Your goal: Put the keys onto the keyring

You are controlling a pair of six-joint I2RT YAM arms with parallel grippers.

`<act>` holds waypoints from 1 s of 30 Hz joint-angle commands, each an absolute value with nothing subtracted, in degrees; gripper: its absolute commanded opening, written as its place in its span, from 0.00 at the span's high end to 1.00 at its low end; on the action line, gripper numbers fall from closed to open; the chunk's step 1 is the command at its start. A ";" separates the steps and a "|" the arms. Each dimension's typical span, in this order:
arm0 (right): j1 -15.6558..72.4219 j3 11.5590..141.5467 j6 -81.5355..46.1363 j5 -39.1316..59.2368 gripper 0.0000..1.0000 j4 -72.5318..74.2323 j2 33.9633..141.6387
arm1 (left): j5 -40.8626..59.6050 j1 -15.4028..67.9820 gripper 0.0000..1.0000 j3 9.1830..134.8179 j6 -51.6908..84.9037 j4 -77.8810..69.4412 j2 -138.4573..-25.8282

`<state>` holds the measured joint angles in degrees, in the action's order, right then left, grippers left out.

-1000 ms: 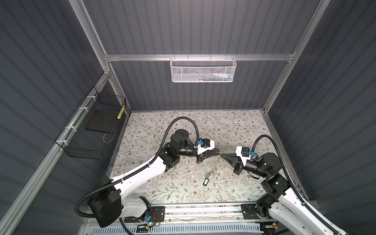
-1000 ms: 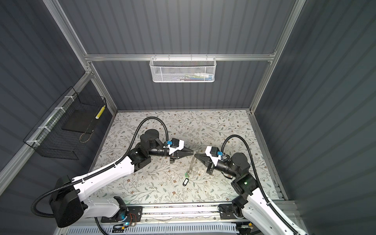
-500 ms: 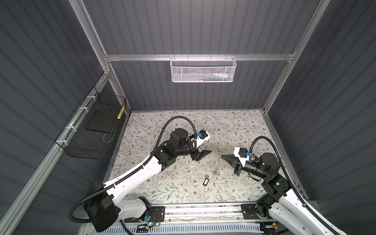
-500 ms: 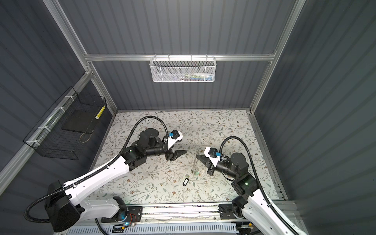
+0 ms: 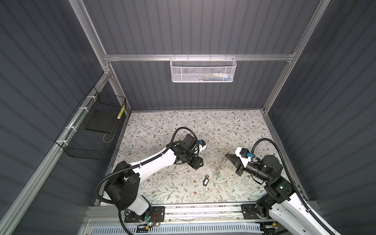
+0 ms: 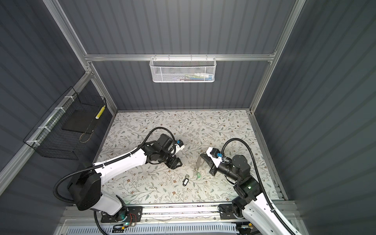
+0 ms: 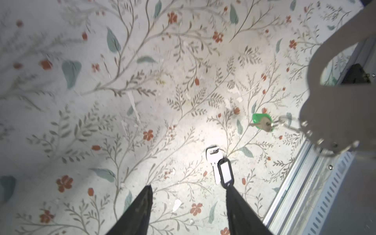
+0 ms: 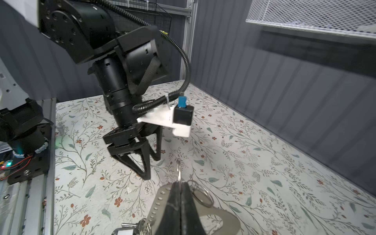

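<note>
my right claw (image 8: pixel 180 184) pinches the keyring (image 8: pixel 220 220) tight, holding it up so the green key (image 7: pixel 262 122) hangs. my left claw (image 7: pixel 188 187), open and empty, hovers by the black key (image 7: pixel 220 168) on the table (image 7: pixel 101 105), to grab it.

Grey ribbed walls (image 5: pixel 193 30) around a floral bench (image 5: pixel 234 126); white mesh basket (image 5: pixel 203 70) above its far edge, black wire basket (image 5: pixel 85 146) by its left edge.
</note>
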<state>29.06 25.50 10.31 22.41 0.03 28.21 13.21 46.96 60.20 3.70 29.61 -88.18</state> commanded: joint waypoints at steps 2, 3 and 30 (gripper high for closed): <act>29.09 25.31 8.90 16.93 0.98 -1.74 24.53 | 9.54 51.83 0.41 59.35 8.71 30.64 -89.60; 29.11 24.92 8.56 17.22 0.97 -1.75 23.77 | 8.46 52.66 0.41 60.44 9.21 31.58 -91.01; 29.11 22.05 9.06 13.01 0.96 -4.39 14.33 | -1.01 63.10 0.57 75.01 12.64 36.78 -109.93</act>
<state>29.04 22.39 9.02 13.74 -4.91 15.09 -0.71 62.70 73.21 12.71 34.00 -108.99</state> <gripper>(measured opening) 0.041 0.435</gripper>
